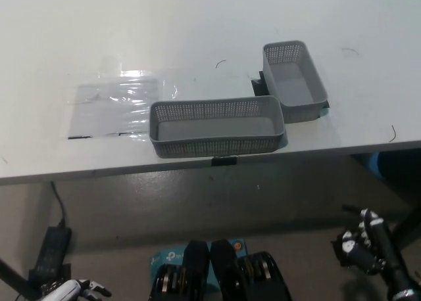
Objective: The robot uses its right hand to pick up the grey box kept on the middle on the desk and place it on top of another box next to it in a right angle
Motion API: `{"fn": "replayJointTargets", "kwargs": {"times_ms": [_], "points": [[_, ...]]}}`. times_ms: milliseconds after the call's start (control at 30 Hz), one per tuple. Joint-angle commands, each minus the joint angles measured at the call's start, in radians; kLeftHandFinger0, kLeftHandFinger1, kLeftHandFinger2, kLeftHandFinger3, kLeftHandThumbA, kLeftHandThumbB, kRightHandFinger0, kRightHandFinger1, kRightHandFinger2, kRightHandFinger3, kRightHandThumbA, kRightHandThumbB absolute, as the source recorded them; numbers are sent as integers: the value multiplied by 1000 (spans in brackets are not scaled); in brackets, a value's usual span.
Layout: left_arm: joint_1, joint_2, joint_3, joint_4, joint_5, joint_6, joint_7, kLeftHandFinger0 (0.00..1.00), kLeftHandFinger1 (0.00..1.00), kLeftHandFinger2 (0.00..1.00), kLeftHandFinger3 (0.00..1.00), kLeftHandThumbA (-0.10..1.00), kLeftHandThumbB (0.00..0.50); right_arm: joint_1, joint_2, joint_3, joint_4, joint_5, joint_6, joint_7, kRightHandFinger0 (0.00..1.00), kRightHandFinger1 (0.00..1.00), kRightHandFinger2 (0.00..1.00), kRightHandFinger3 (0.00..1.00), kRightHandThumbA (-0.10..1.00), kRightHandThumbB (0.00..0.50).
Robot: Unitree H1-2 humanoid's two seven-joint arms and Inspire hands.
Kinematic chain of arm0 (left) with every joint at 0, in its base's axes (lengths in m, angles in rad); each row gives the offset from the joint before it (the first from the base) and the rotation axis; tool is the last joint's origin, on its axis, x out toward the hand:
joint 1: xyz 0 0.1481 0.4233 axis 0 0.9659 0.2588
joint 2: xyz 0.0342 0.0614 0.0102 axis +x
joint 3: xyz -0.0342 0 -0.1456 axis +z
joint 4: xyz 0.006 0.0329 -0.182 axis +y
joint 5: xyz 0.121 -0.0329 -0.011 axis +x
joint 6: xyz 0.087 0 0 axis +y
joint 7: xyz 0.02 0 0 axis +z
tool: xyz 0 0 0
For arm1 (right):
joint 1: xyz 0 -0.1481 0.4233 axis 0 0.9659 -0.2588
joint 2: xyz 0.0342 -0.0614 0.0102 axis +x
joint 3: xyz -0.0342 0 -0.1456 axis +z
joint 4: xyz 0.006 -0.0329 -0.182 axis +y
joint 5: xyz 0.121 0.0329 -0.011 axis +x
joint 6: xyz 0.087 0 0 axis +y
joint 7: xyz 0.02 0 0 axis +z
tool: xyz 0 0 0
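From the head view, a grey basket (217, 127) lay lengthwise at the front edge of the white desk (197, 31). A second grey basket (294, 81) sat just behind its right end, at a right angle, corners nearly touching. Left of the front basket lay a clear plastic sheet (118, 107). Below the desk edge, the black right hand (360, 245) hung empty, fingers loosely curled. The white left hand (74, 290) barely showed; its grip was unclear.

White left hand (74, 290): pale glossy plastic, dark gaps between segments; black right hand (360, 242): dark casing, silvery metal knuckle caps, slim black forearm
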Motion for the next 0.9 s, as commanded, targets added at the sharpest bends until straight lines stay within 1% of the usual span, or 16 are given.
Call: {"fn": "replayJointTargets", "kwargs": {"times_ms": [0, 100, 133, 167, 200, 233, 300, 333, 433, 467, 533, 567, 667, 800, 833, 867], "points": [[1, 9, 16, -35, 9, 29, -22, 437, 461, 613, 692, 299, 349, -89, -54, -22, -111, -57, -46, -14, 73, 127, 362, 807, 93, 177], [1, 12, 16, -21, 9, 13, -24, 402, 438, 595, 689, 284, 346, -124, -73, -27, -160, -61, -19, 3, 29, 102, 356, 823, 112, 169], [-1, 12, 16, -18, 12, 13, -24, 402, 441, 597, 691, 281, 351, -164, -89, -31, -187, -57, -6, 19, 26, 70, 287, 767, 100, 180], [-4, 14, 15, -18, 13, 16, -27, 405, 445, 600, 696, 280, 351, -189, -101, -33, -202, -52, -4, 30, 24, 62, 269, 730, 94, 180], [-6, 15, 14, -19, 14, 20, -29, 412, 450, 600, 706, 275, 353, -212, -109, -31, -205, -53, -10, 33, 0, 17, 210, 676, 98, 189], [-8, 17, 14, -20, 15, 21, -31, 412, 450, 600, 707, 275, 353, -211, -108, -31, -205, -53, -9, 31, 0, 11, 201, 670, 98, 192], [-15, 20, 12, -19, 15, 25, -38, 423, 455, 600, 689, 257, 345, -271, -124, -22, -202, -62, -9, 43, 0, 0, 136, 568, 152, 223], [-17, 20, 12, -24, 17, 29, -40, 441, 473, 619, 686, 256, 348, -288, -131, -17, -203, -69, 7, 52, 0, 11, 136, 559, 161, 228], [-19, 18, 15, -24, 16, 43, -46, 439, 472, 626, 701, 255, 348, -325, -139, -5, -190, -74, 19, 71, 40, 76, 211, 587, 120, 243], [-20, 20, 14, -27, 18, 36, -48, 378, 419, 570, 690, 263, 348, -346, -142, 1, -177, -66, 27, 86, 23, 71, 206, 612, 92, 269], [-19, 17, 20, -21, 11, 29, -50, 377, 421, 565, 673, 257, 349, -383, -150, 16, -127, -59, 7, 104, 24, 80, 227, 645, 99, 289], [-20, 19, 17, -22, 19, 29, -49, 399, 441, 581, 685, 265, 350, -395, -155, 22, -114, -56, 7, 116, 31, 85, 236, 658, 105, 291], [-25, 19, 18, -22, 23, 23, -49, 391, 436, 573, 678, 266, 349, -428, -169, 38, -75, -58, -5, 135, 61, 104, 249, 677, 103, 296], [-26, 22, 18, -16, 27, 11, -50, 348, 399, 539, 676, 280, 346, -488, -188, 77, -8, -72, -4, 173, 200, 260, 468, 736, 51, 288], [-26, 22, 18, -17, 29, 11, -50, 347, 397, 536, 673, 281, 346, -492, -191, 81, -4, -75, -2, 177, 218, 282, 487, 747, 51, 284], [-27, 22, 17, -17, 33, 15, -51, 373, 413, 543, 669, 297, 352, -513, -197, 94, 21, -76, -25, 189, 305, 381, 576, 772, 28, 279]]}}
